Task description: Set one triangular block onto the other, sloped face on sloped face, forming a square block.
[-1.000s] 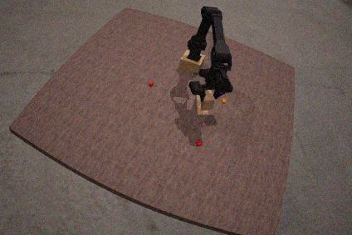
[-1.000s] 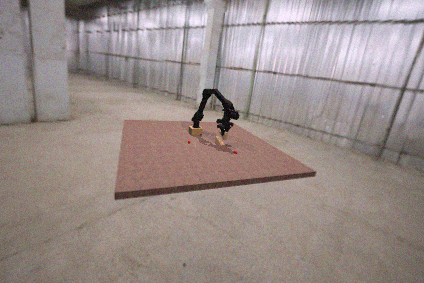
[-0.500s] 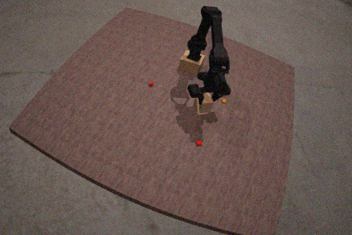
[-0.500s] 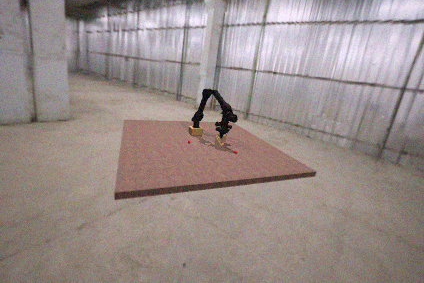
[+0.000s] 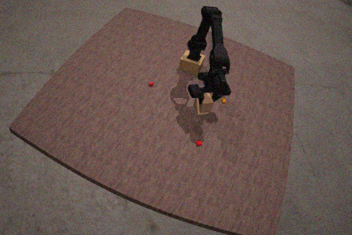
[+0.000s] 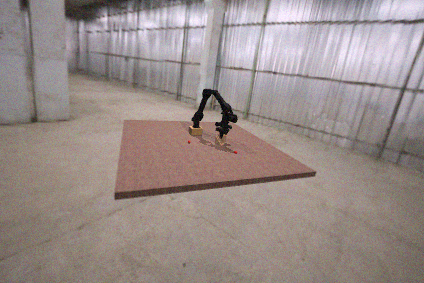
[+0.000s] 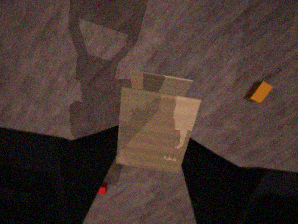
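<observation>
On the table point(image 5: 104, 137) point(image 6: 165, 165) point(image 7: 30, 90), in the top view, the arm point(image 5: 217, 54) point(image 6: 206, 93) rises from a wooden base point(image 5: 189, 67) point(image 6: 195, 132) and bends down to the blocks point(image 5: 203, 108) point(image 6: 220, 141). The gripper point(image 5: 207, 99) point(image 6: 221, 137) point(image 7: 151, 133) is at their upper part, and it is hard to tell one block from the other there. An orange piece point(image 5: 224, 100) point(image 7: 262, 92) lies near them on the right of the picture. One red cube lies below the blocks in the picture, and another red cube point(image 5: 151, 84) point(image 6: 189, 142) lies well apart to the left.

In the exterior view, the gripper points down at the blocks, near the wooden base. They are too small to show whether the sloped faces meet.

In the wrist view, the gripper is closed on one block point(image 7: 155, 132), held between its two dark fingers. The other block point(image 7: 175, 86) shows past its upper edge, partly hidden; whether the two touch cannot be told. A small red thing point(image 7: 102, 189) shows beside the left-hand finger in the picture.
</observation>
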Motion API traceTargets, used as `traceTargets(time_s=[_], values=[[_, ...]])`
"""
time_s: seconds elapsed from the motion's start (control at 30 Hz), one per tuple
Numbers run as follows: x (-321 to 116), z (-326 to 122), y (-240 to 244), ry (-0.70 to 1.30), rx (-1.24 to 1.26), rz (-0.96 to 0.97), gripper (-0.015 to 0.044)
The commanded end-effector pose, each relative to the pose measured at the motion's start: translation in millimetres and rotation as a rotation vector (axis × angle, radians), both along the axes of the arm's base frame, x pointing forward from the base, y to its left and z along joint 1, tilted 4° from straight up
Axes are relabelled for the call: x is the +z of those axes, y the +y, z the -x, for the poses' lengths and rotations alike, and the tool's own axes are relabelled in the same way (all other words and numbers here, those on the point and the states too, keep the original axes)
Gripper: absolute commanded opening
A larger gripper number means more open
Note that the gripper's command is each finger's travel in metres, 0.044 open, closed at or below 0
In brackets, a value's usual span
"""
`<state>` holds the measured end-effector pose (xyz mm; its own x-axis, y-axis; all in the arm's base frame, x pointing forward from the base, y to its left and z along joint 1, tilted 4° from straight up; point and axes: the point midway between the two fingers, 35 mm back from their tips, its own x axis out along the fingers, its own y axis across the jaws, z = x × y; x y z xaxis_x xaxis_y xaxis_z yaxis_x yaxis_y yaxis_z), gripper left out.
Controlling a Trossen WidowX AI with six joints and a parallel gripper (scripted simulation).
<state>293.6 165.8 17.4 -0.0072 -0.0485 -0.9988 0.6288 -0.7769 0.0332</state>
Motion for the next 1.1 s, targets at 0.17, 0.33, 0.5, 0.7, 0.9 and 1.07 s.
traceTargets(time_s=[0.17, 0.33, 0.5, 0.7, 0.9, 1.07], values=[[-0.1, -1.5, -0.1, -0.007, -0.007, 0.004, 0.0000], [-0.1, -1.9, -0.1, -0.007, -0.007, 0.004, 0.0000], [-0.3, -2.2, -0.3, -0.009, -0.008, 0.005, 0.0000], [-2.8, -1.3, -1.2, -0.008, -0.008, 0.005, 0.0000], [-6.3, -0.1, -2.4, -0.008, -0.008, 0.005, 0.0000], [-9.3, 0.9, -3.4, -0.008, -0.008, 0.005, 0.0000]])
